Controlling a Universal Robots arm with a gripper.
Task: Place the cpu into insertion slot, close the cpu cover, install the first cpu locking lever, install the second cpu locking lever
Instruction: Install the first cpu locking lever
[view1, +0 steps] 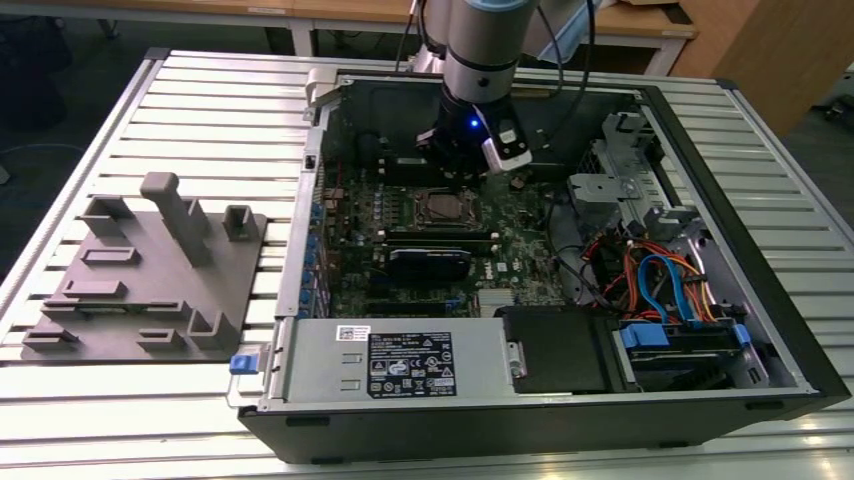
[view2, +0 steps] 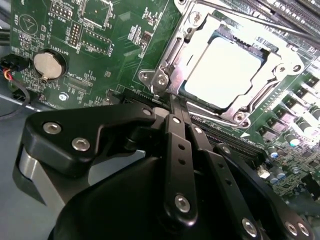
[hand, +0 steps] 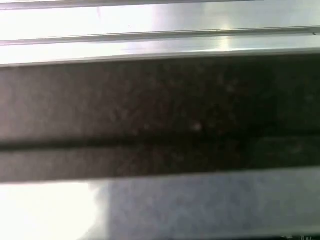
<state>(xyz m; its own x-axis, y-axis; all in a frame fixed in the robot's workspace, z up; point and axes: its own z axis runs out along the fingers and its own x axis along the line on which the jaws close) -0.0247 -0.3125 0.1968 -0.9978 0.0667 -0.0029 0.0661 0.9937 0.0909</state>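
Open PC case (view1: 747, 215) lies on a slatted metal table (view1: 200, 100) and takes up the middle and right of the exterior view. A grey fixture plate (view1: 147, 290) sits on the table at the exterior view's left, just beside the case. The arm (view1: 481, 50) comes down from the top centre of that view into the upper part of the case, over the green board (view2: 100, 45).

In the second wrist view the gripper (view2: 173, 102) has its black fingers (view2: 175, 135) closed together. The tips are at a corner of the insertion slot (view2: 150, 76), right by the silver rim. Cannot tell if anything is pinched between them.

The cpu (view2: 222, 70) lies flat in the slot with its pale face up. The cpu cover (view2: 197, 37) is down around it, and the chip shows through the window. Lever positions are too hard to make out. A coin battery (view2: 49, 64) sits on the board well apart from the slot.

In the exterior view the slot is just below the gripper, in the upper middle of the case. The power supply (view1: 387, 365) lies along the case's lower edge.
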